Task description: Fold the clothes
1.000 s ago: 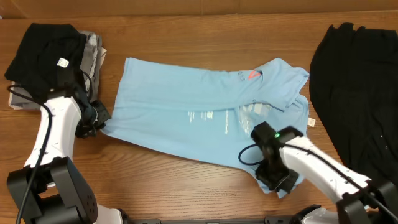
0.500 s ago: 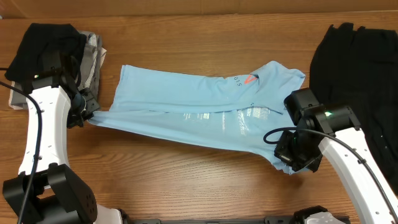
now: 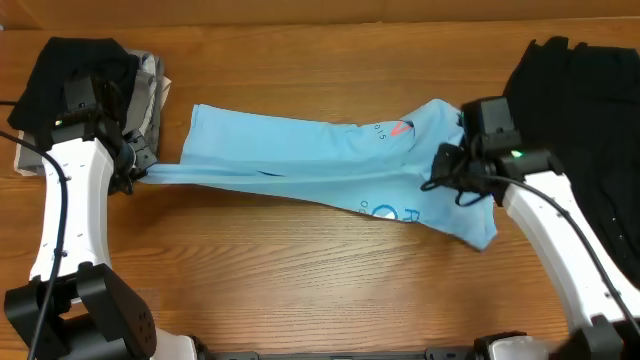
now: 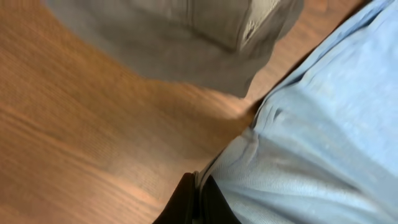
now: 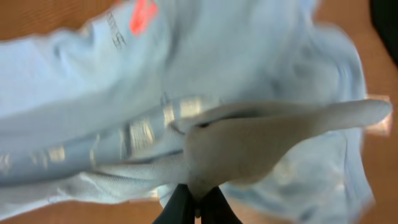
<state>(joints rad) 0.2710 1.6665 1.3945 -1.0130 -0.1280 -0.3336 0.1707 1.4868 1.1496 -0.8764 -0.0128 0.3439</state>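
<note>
Both the left gripper (image 3: 140,172) and the right gripper (image 3: 445,172) are pinched tight on the light blue T-shirt (image 3: 290,150), which hangs stretched between them, and if they pull farther apart the thin cloth could slip out of one and drop in a heap.

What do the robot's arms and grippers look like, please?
The left arm and right arm are white links with black joints, each with a black cable. The left gripper and right gripper are black; a green light marks the right wrist.
</note>
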